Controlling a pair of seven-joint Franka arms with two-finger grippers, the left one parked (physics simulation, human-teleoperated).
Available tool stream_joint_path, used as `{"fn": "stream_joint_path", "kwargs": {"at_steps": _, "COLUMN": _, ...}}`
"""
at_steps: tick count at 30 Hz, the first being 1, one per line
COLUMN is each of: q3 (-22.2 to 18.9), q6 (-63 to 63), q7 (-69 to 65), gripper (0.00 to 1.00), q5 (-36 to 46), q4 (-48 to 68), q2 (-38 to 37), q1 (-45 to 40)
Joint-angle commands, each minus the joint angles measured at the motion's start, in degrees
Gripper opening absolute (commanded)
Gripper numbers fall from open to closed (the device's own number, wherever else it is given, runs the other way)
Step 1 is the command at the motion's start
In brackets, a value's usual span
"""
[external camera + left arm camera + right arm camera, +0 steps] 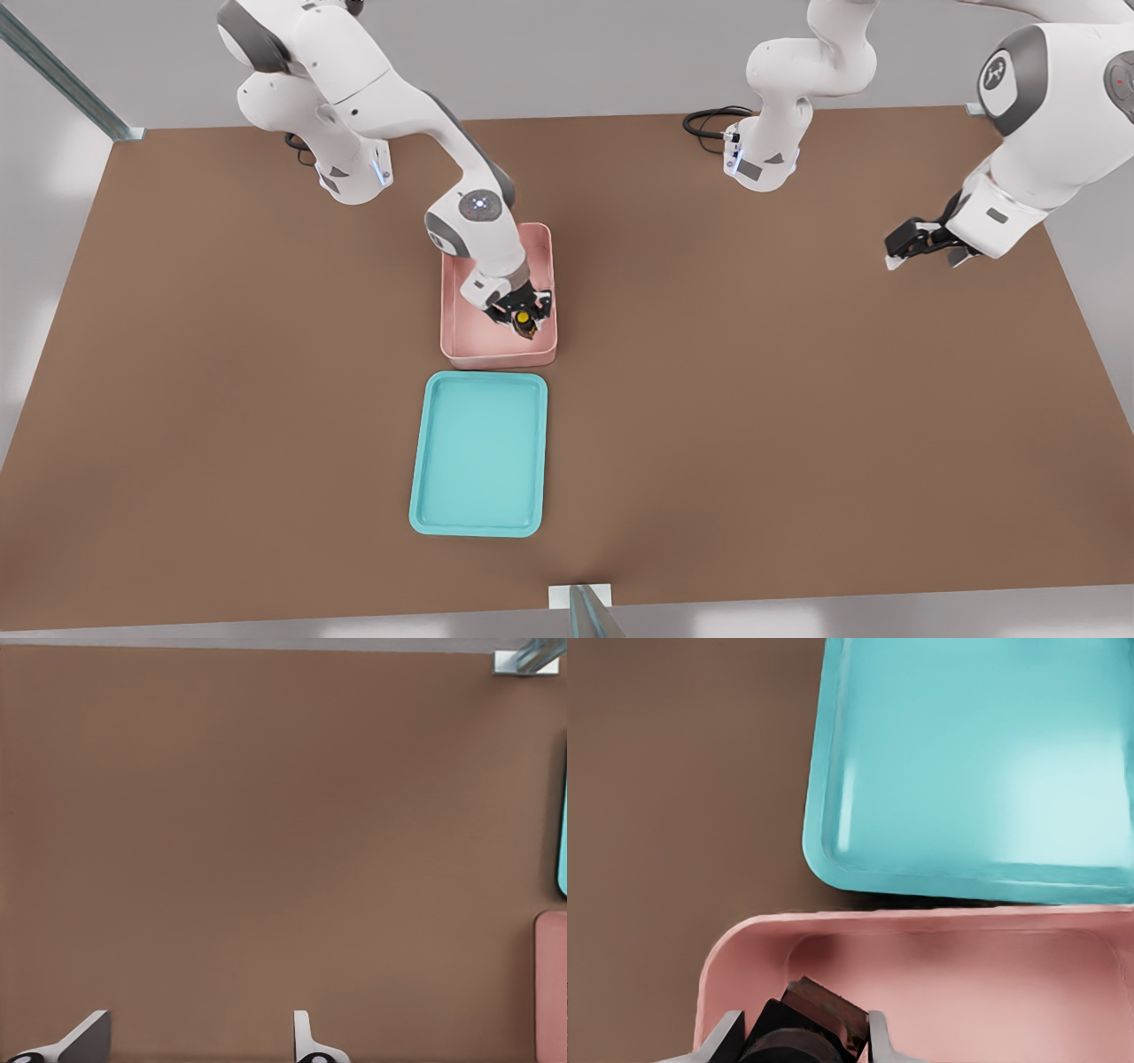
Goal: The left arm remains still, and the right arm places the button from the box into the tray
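Front view, centre of frame: the working arm's black two-finger tool (524, 317) reaches into the pale pink, tall-walled rectangular plastic box (461, 332) and is closed on the small push-button with a round yellow cap and dark blocky base (524, 318). The button sits between the fingers, over the part of the box nearest the tray and close to the wall on the front view's right; whether it has cleared the floor cannot be told. In the right wrist view the dark base (811, 1023) is seen clamped between the two pale fingertips (879, 1036).

Handling, as a judgement: the button is light, rigid and very small, so the flat sides of the base are the sound place to hold it; the rounded cap would likely slip.

Clearances: the box walls stand tall on all sides, so a vertical lift above the rim looks necessary before any sideways travel. The shallow teal rectangular tray with a low rim (423, 496) lies just below the box in the frame, near it but apart, with bare brown table (797, 425) around both. Its floor is unoccupied and its low rim offers little obstruction.
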Motion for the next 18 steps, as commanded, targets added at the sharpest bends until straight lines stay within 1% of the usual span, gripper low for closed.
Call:
{"fn": "stream_joint_path", "kwargs": {"at_steps": 1, "q3": -2.1, "q6": -14.3, "q7": -17.2, "gripper": 0.57, "q5": 6.3, "q4": 4.9, "q2": 0.7, "q1": -0.5}}
{"fn": "stream_joint_path", "kwargs": {"at_steps": 2, "q3": -3.5, "q6": -15.1, "q7": -20.2, "gripper": 0.57, "q5": 6.4, "q4": 7.3, "q2": 2.0, "q1": -0.6}}
{"fn": "stream_joint_path", "kwargs": {"at_steps": 3, "q3": -4.5, "q6": -16.8, "q7": -23.5, "gripper": 0.57, "q5": 8.4, "q4": 10.8, "q2": 3.9, "q1": -0.8}}
{"fn": "stream_joint_path", "kwargs": {"at_steps": 4, "q3": -5.8, "q6": -17.7, "q7": -27.6, "gripper": 0.57, "q5": 9.4, "q4": 15.3, "q2": 7.0, "q1": -1.6}}
{"fn": "stream_joint_path", "kwargs": {"at_steps": 7, "q3": -6.0, "q6": -17.7, "q7": -39.8, "gripper": 0.57, "q5": 11.5, "q4": 32.5, "q2": 21.2, "q1": -7.5}}
{"fn": "stream_joint_path", "kwargs": {"at_steps": 8, "q3": -6.0, "q6": -18.0, "q7": -42.3, "gripper": 0.57, "q5": 11.6, "q4": 37.5, "q2": 25.2, "q1": -8.2}}
{"fn": "stream_joint_path", "kwargs": {"at_steps": 9, "q3": -6.0, "q6": -17.9, "q7": -47.3, "gripper": 0.57, "q5": 13.4, "q4": 41.9, "q2": 29.4, "q1": -9.8}}
{"fn": "stream_joint_path", "kwargs": {"at_steps": 11, "q3": -6.6, "q6": -17.8, "q7": -52.6, "gripper": 0.58, "q5": 14.7, "q4": 46.4, "q2": 33.2, "q1": -11.5}}
{"fn": "stream_joint_path", "kwargs": {"at_steps": 12, "q3": -6.6, "q6": -17.7, "q7": -55.4, "gripper": 0.58, "q5": 15.6, "q4": 47.2, "q2": 33.8, "q1": -12.6}}
{"fn": "stream_joint_path", "kwargs": {"at_steps": 13, "q3": -6.7, "q6": -18.2, "q7": -55.2, "gripper": 1.0, "q5": 19.0, "q4": 47.7, "q2": 34.1, "q1": -12.5}}
{"fn": "stream_joint_path", "kwargs": {"at_steps": 14, "q3": -6.8, "q6": -22.3, "q7": -54.2, "gripper": 1.0, "q5": 20.8, "q4": 50.1, "q2": 34.2, "q1": -12.4}}
{"fn": "stream_joint_path", "kwargs": {"at_steps": 17, "q3": -7.4, "q6": -24.4, "q7": -53.9, "gripper": 1.0, "q5": 21.4, "q4": 50.5, "q2": 33.5, "q1": -12.5}}
{"fn": "stream_joint_path", "kwargs": {"at_steps": 18, "q3": -7.9, "q6": -34.5, "q7": -52.4, "gripper": 1.0, "q5": 22.2, "q4": 51.6, "q2": 28.1, "q1": -12.4}}
